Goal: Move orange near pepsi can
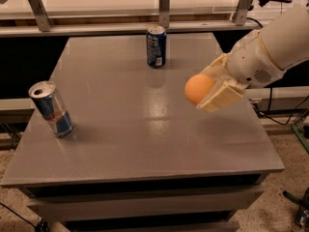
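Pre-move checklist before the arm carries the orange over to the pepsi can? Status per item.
1. Grasp: pincer shut on the orange, over the right half of the table: ok.
2. Orange off the tabletop, shadow beneath it: ok.
3. Target: pepsi can upright near the far edge: ok.
4. Route: nothing stands between orange and pepsi can: ok.
5. Slim can at the near left, off the route: ok.
6. How firm the grip is: cannot tell.
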### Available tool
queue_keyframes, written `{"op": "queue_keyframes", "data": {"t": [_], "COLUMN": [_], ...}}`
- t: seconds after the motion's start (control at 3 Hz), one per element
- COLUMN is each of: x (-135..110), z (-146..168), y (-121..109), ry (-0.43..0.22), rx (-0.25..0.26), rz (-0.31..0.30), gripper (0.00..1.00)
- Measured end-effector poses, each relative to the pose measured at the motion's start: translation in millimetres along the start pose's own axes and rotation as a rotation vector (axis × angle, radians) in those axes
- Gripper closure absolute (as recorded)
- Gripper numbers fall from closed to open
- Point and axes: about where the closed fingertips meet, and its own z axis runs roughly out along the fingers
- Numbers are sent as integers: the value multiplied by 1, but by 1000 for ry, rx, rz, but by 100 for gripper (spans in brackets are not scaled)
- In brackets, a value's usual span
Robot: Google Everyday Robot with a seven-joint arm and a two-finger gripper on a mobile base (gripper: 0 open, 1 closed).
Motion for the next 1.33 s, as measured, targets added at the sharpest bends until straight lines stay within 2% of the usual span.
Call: {"op": "queue_keyframes", "data": {"t": [0.33, 0.67, 1.0, 1.33], "x": [1, -1, -3, -4], "z": [3, 3, 6, 27], "y": [-30, -79, -116, -151], "ry": [-31, -87, -131, -175], "rx": [20, 83, 122, 140], "rz": [-13, -15, -14, -4], "gripper": [100, 100, 100, 100]}}
